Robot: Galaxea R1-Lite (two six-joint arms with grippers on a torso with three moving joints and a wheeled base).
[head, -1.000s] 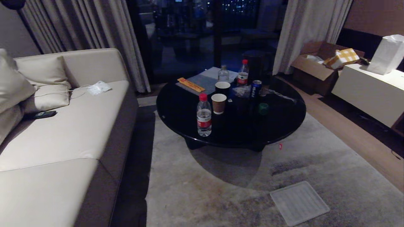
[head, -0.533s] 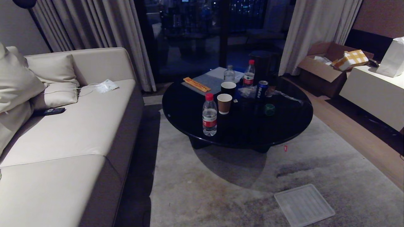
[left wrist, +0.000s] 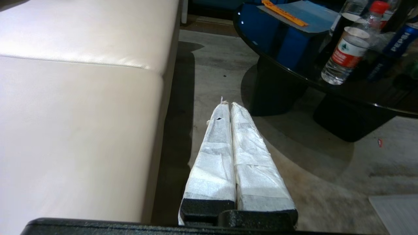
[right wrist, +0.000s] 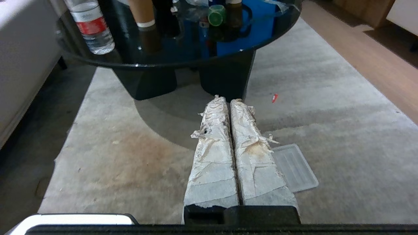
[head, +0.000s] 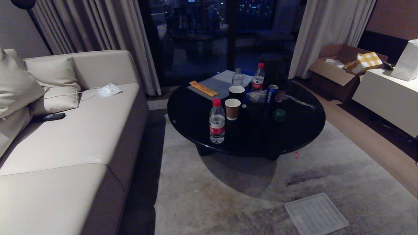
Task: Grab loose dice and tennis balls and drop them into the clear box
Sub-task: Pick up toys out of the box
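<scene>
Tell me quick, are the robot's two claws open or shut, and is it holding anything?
Left gripper: shut, holding nothing, above the rug beside the sofa.
Right gripper: shut, holding nothing, above the rug before the round table.

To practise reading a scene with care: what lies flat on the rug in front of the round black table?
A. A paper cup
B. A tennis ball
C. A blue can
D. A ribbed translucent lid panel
D: the ribbed translucent lid panel lies flat on the rug, nearer the camera than the round black table, while the paper cup and blue can stand on the tabletop.
</scene>
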